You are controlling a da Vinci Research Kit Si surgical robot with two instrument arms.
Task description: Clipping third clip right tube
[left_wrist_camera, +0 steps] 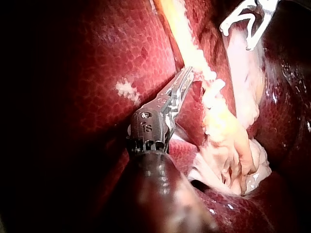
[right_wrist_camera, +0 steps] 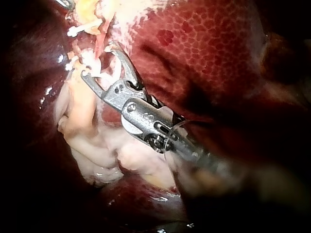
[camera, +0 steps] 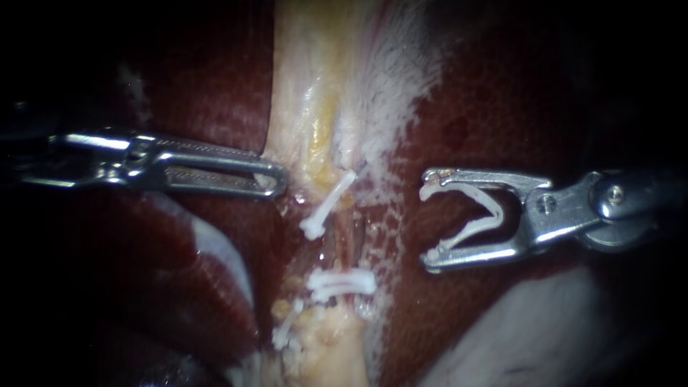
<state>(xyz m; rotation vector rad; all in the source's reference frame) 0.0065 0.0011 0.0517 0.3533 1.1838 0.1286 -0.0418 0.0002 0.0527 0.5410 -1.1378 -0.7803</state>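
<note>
My left instrument (camera: 278, 183) comes in from the left with long slotted jaws shut on the edge of the pale tissue (camera: 315, 136) beside the tubes; the left wrist view shows its tip (left_wrist_camera: 189, 74) on that pale strand. My right instrument (camera: 428, 223) stands to the right of the tubes, apart from them. Its jaws are spread wide around an open white clip (camera: 480, 215) seated between them. A reddish tube (camera: 345, 240) runs down the middle. It carries two crosswise white clips below; a slanted white clip (camera: 328, 204) sits above, on the yellowish cut end of the left tube. Another white clip (camera: 285, 330) sits lower left.
Dark red liver (camera: 502, 107) lies on both sides of the pale strip. A pale fold (camera: 222, 251) shows at lower left and a whitish mass (camera: 530, 330) at lower right. In the right wrist view, the right instrument (right_wrist_camera: 99, 62) hovers over pale fatty tissue (right_wrist_camera: 97, 145).
</note>
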